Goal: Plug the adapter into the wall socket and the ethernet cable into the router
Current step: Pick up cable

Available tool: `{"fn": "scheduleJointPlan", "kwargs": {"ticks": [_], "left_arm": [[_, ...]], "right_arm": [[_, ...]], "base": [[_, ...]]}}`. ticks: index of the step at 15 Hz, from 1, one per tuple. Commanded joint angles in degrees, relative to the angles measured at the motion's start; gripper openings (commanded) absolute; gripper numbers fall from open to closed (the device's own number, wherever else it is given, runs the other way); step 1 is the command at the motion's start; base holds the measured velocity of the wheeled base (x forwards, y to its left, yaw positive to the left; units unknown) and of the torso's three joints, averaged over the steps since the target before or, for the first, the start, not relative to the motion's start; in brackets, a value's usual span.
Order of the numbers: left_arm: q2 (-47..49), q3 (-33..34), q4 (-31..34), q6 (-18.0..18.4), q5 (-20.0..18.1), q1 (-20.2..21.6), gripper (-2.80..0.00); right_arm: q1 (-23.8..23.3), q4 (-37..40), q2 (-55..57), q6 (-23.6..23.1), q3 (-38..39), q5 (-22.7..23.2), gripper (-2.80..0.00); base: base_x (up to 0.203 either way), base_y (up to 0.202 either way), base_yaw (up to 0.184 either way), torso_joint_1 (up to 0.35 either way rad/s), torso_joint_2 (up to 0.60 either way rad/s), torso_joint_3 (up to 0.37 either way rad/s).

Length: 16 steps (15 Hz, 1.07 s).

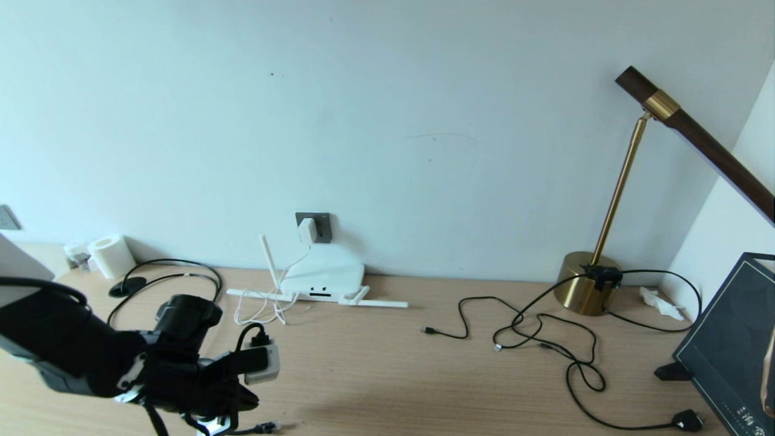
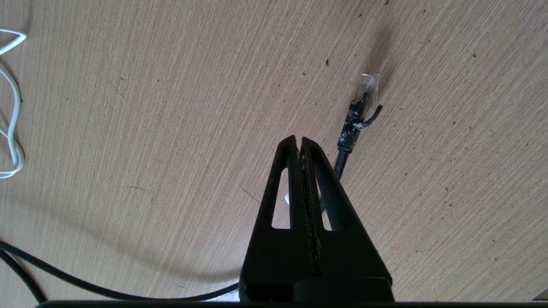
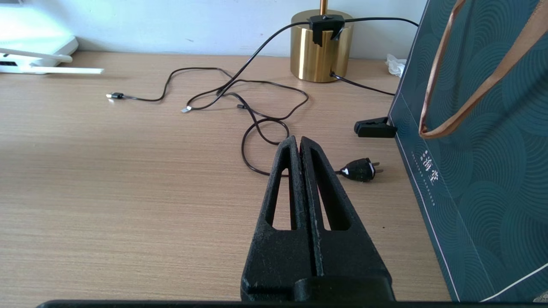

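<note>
The left gripper (image 2: 298,143) hangs over the near left part of the bench (image 2: 128,128) with its jaws pressed together and nothing between them; its tips sit just beside the ethernet cable (image 2: 353,126), whose clear clip connector lies flat on the wood pointing away from the gripper. With the jaws together nothing can be picked up yet, so they would have to part before closing on the black boot behind the clip, probably the best place to hold for steering the tip into a port. The right gripper (image 3: 299,143) is parked well up over the right side of the bench, its jaws likewise together and empty, near a black cord with a chunky plug (image 3: 361,169) that is no part of this job. Farther out, the adapter (image 1: 307,231) already sits in the wall socket (image 1: 319,226), its thin white cord looping down to the router (image 1: 324,280), which lies against the wall with its ports facing the robot, so the cable half of the task appears to remain.
</note>
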Motion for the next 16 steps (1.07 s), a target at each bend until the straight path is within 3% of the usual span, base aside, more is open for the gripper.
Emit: {"fn": "scheduleJointPlan", "kwargs": {"ticks": [1, 6, 7, 16], "left_arm": [[0.7, -0.4, -0.2, 0.4, -0.6, 0.0, -2.80], [0.3, 0.0, -0.2, 0.9, -1.5, 0.0, -2.80], [0.3, 0.1, -0.1, 1.3, -1.5, 0.1, 0.00], [5.5, -3.2, 0.4, 2.8, -1.3, 1.2, 0.00]], "right_arm": [[0.0, 0.0, 0.0, 0.0, 0.0, 0.0, -2.80], [0.0, 0.0, 0.0, 0.0, 0.0, 0.0, -2.80], [0.0, 0.0, 0.0, 0.0, 0.0, 0.0, -2.80], [0.0, 0.0, 0.0, 0.0, 0.0, 0.0, -2.80]], "base": [[0.000, 0.000, 0.000, 0.000, 0.00, 0.000], [0.000, 0.000, 0.000, 0.000, 0.00, 0.000], [0.000, 0.000, 0.000, 0.000, 0.00, 0.000], [0.000, 0.000, 0.000, 0.000, 0.00, 0.000]]}}
